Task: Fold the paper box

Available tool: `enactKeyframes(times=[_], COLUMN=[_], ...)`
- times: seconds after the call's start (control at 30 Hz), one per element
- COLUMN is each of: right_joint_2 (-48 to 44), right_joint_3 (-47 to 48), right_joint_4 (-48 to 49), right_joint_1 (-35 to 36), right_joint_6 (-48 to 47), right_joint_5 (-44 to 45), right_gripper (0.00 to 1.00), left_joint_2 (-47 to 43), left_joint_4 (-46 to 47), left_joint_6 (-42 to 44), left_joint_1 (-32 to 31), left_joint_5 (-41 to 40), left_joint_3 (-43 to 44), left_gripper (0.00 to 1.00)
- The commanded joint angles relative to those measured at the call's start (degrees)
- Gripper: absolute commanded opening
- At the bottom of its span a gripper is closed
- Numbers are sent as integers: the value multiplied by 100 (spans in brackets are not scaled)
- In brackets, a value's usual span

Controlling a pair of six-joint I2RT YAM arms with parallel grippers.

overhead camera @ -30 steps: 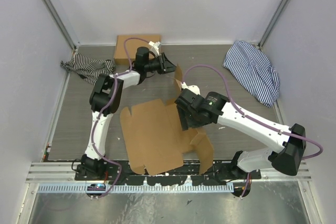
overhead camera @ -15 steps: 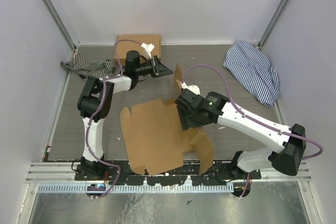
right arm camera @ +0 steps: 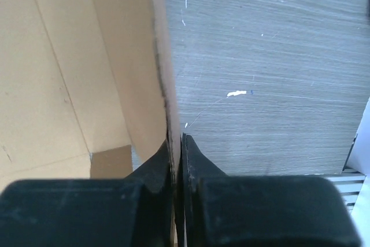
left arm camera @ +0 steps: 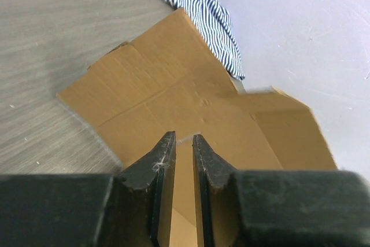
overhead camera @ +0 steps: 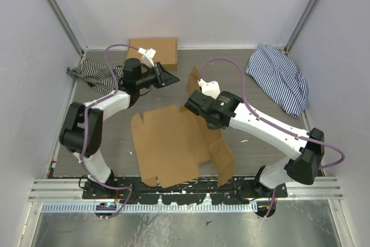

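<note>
Looking from above: right gripper (overhead camera: 193,100) just hopped onto the raised flap (overhead camera: 193,79) of the paper box (overhead camera: 167,148); left gripper (overhead camera: 172,79) backed off.
Left wrist: fingers (left arm camera: 163,157) slightly apart, empty, paper box (left arm camera: 173,96) ahead of them.
Right wrist: fingers (right arm camera: 159,166) now clamped on the flap edge, looks ready to fold.

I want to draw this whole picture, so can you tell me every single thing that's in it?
paper box: one, brown, mostly flat in the middle of the table, some flaps raised
cardboard box: one, brown, at the back wall
black-striped cloth: one, black and white, far left
blue-striped cloth: one, blue and white, far right
table: one, grey wood grain, under everything
left gripper: one, black, slightly open, holding nothing, above the back middle of the table
right gripper: one, black, shut on a raised edge of the paper box
</note>
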Motion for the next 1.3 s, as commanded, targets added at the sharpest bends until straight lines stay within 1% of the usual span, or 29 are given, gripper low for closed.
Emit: enactKeyframes(times=[0.0,0.07,0.17,0.27,0.33,0.37,0.43,0.57,0.63,0.7,0.77,0.83,0.93,1.07,1.17,1.27], right_joint_2=[75,157,257,261,168,70,-271,-1347,-1856,-1933,-1711,-1477,-1489,-1361,-1176,-1047], right_joint_3=[516,633,752,761,679,637,431,-286,-589,-610,-384,-242,-347,-454,-428,-445], right_joint_4=[-109,-121,81,524,964,1086,1704,2865,3229,3205,2764,2388,2388,2408,2390,2395], right_joint_1=[-95,-173,-268,-281,-281,-281,-281,-281,-305,-499,-738,-815,-818,-818,-818,-815], right_joint_6=[-223,-379,-925,-1962,-2630,-2971,-3616,-5062,-5520,-5642,-5631,-5627,-5725,-5793,-5794,-5799], right_joint_5=[777,1100,1523,1620,1413,1317,929,-28,-262,-543,-978,-1309,-1704,-1889,-2275,-2424], right_gripper=[5,1,1,1,1,1,1,1,1,1,1,1,1,1,1,1], left_joint_2=[-1024,-1387,-1774,-1932,-1986,-2010,-2064,-2084,-1999,-1891,-1849,-1836,-1796,-1747,-1396,-726], left_joint_4=[-1351,-1788,-2267,-2973,-3358,-3466,-3533,-3694,-3778,-3800,-3772,-3514,-3292,-2791,-2415,-2005], left_joint_6=[929,1121,1271,1304,1329,1328,1295,1203,1121,1017,924,842,767,545,389,121], left_joint_1=[21,20,19,21,26,32,73,182,307,440,595,767,1063,1321,1348,1361], left_joint_5=[-720,-985,-1216,-1445,-1579,-1638,-1715,-1856,-1814,-1749,-1805,-1932,-2113,-2110,-1939,-1503], left_joint_3=[-73,-120,-117,63,218,259,326,574,762,946,1061,1102,1232,1197,1299,1625], left_gripper=[25,26,26,27,27,28,28,29,32,33,34,34,35,38,38,37])
